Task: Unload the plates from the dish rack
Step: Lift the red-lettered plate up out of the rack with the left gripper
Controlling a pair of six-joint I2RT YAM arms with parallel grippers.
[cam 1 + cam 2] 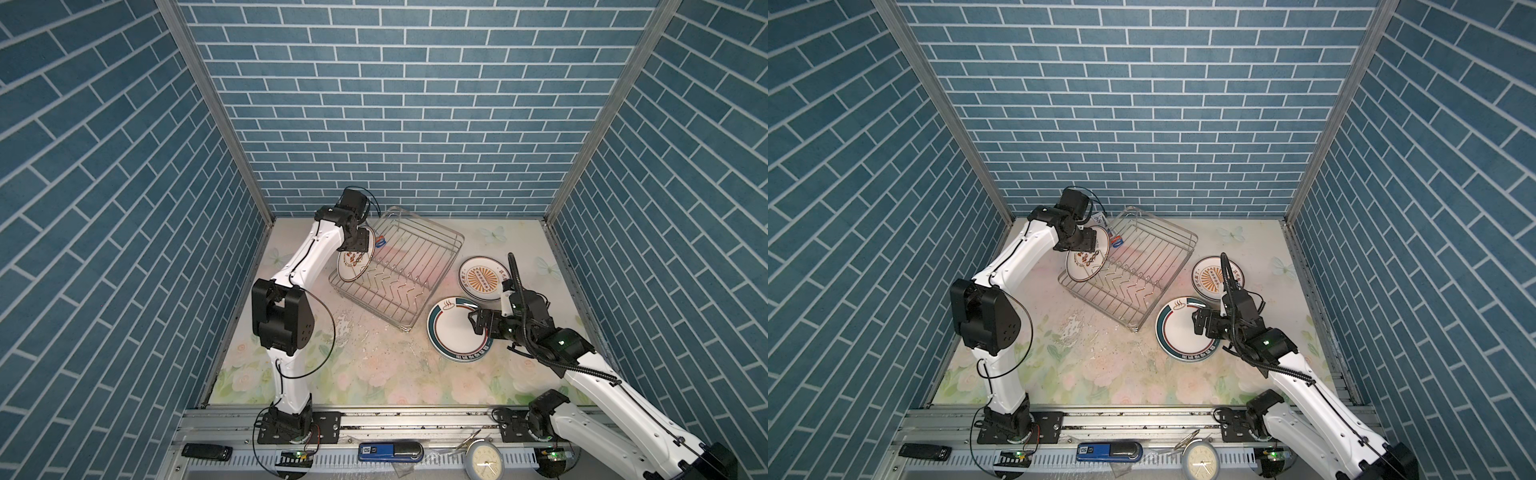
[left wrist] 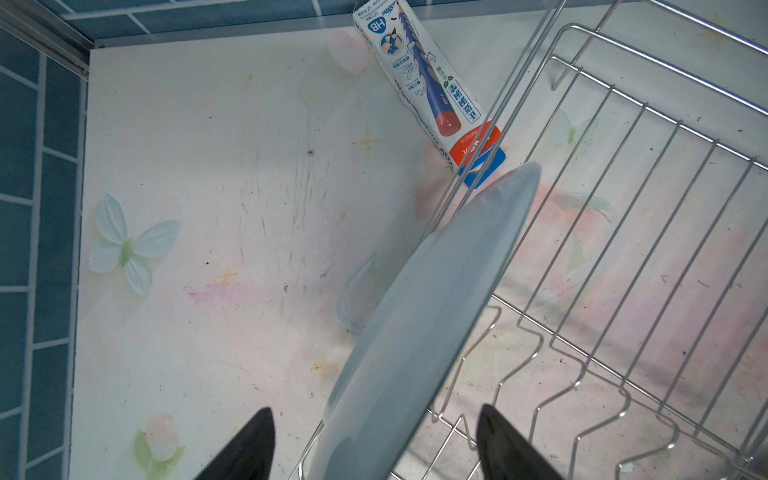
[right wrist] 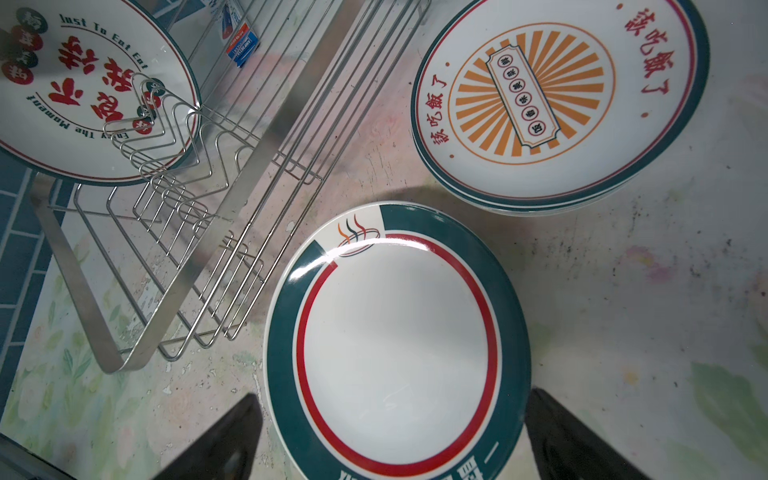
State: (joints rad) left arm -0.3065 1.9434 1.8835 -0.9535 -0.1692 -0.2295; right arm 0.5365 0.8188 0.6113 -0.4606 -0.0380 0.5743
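The silver wire dish rack (image 1: 415, 257) (image 1: 1142, 266) (image 2: 614, 237) (image 3: 266, 137) sits slantwise at the back middle. One plate (image 1: 351, 268) (image 1: 1086, 266) (image 3: 83, 104) with red characters stands in its left end. My left gripper (image 1: 354, 243) (image 1: 1082, 245) (image 2: 374, 409) straddles that plate's top edge, which shows edge-on as a grey plate (image 2: 436, 299), with a gap on each side. My right gripper (image 1: 476, 322) (image 1: 1198, 323) (image 3: 392, 392) hovers open over a teal-rimmed, red-ringed plate (image 1: 453, 336) (image 1: 1177, 336) (image 3: 395, 324) lying on the table. Behind it lies a stack of sunburst plates (image 1: 482, 278) (image 1: 1212, 278) (image 3: 540, 95).
A white and blue pencil box (image 1: 380, 243) (image 1: 1116, 240) (image 2: 432, 91) lies against the rack's back-left side. Blue brick walls close in the back and both sides. On the front rail are a small clock (image 1: 484, 461), a blue device (image 1: 390, 452) and a black remote (image 1: 206, 451).
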